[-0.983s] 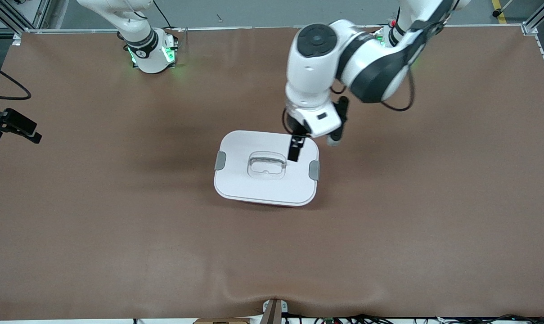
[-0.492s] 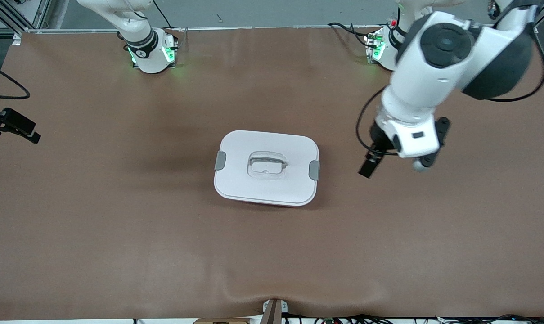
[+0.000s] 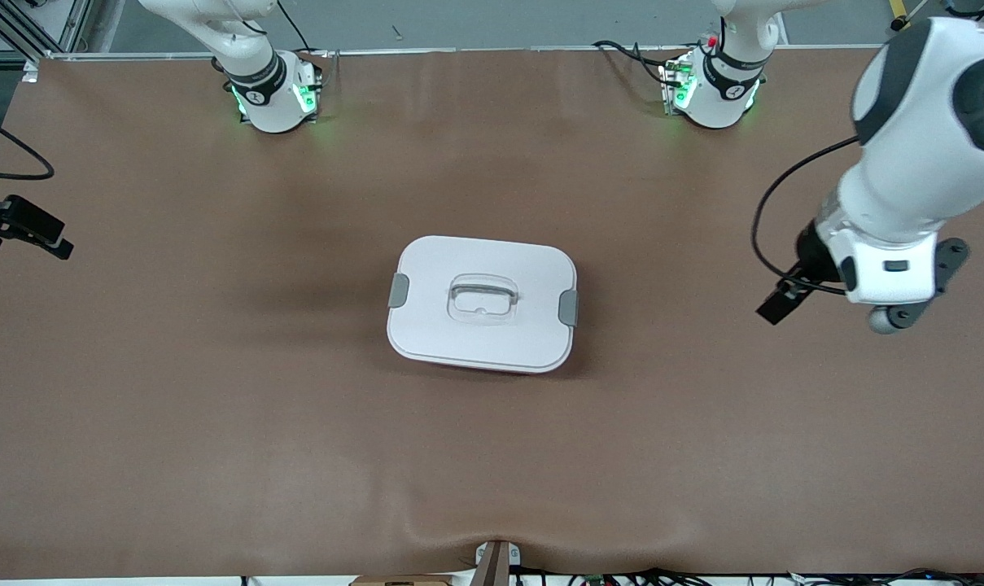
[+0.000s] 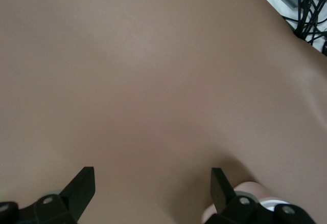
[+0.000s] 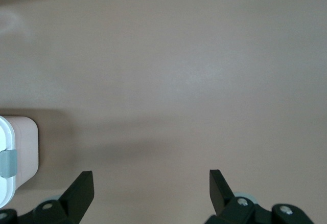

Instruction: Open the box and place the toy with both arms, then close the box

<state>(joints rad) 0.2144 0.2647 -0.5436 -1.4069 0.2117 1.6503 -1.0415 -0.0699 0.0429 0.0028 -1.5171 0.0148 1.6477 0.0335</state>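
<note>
The box (image 3: pixel 482 303) sits at the centre of the front view on the brown table (image 3: pixel 215 407), its white lid (image 3: pixel 492 260) on, the clear recessed handle (image 3: pixel 482 297) in the middle and a grey clip (image 3: pixel 398 290) at each short end, the second clip (image 3: pixel 568 307) toward the left arm's end. A thin strip of whitish base shows along the lower edge of the box. The toy is nowhere to be seen in any view. The left arm (image 3: pixel 923 122) fills the upper right of the front frame, and the left gripper (image 3: pixel 780 305) hangs over bare table at the right of the frame, well apart from the box; in its wrist view the two black fingers (image 4: pixel 82 185) stand wide apart with nothing between them. The right gripper (image 3: pixel 28 228) is at the left edge of the frame, waiting, and its wrist view shows its fingers (image 5: pixel 82 188) spread and empty too, with a corner of the box at that picture's lower left edge.
</note>
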